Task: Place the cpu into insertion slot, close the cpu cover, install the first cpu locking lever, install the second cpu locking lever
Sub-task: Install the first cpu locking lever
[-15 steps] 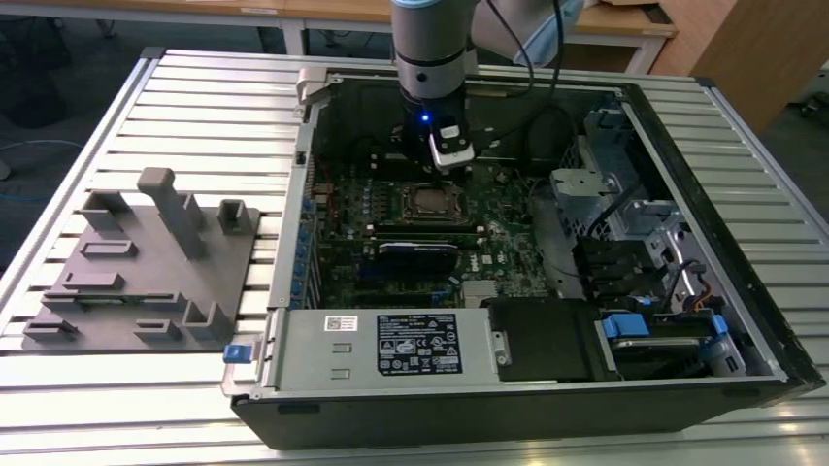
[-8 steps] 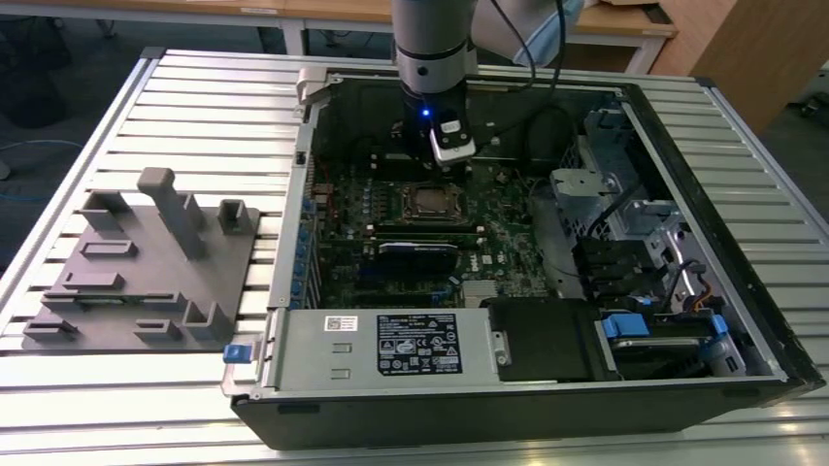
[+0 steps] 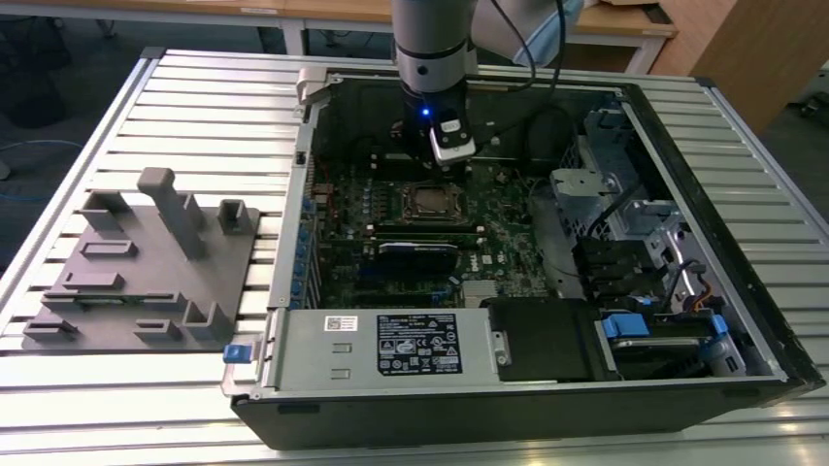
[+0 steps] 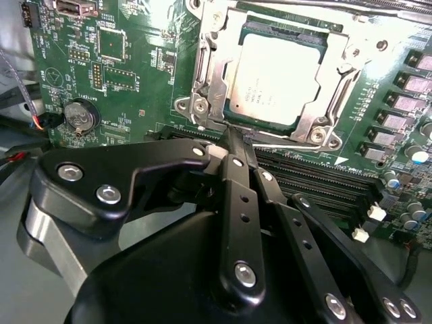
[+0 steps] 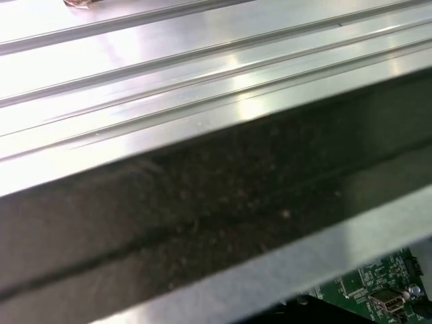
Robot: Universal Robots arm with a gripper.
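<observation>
The cpu [image 4: 273, 77] lay in the insertion slot [image 4: 283, 28] — thin, likely fragile, best held by its edges — jaws pinched together.

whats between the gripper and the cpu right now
In the second wrist view, only a strip of the silvery cpu cover, lying down around the cpu, separates it from the gripper.

The chip [image 4: 270, 77] is dull silver, framed by a shiny silver cover [image 4: 210, 74] on a green board [image 4: 128, 101] with fine white print. The gripper [image 4: 233, 138] is black with silver screws. The ribbed table [image 3: 194, 97] is pale silver. At the exterior view's left, the block [image 3: 143, 282] is plain grey.
</observation>
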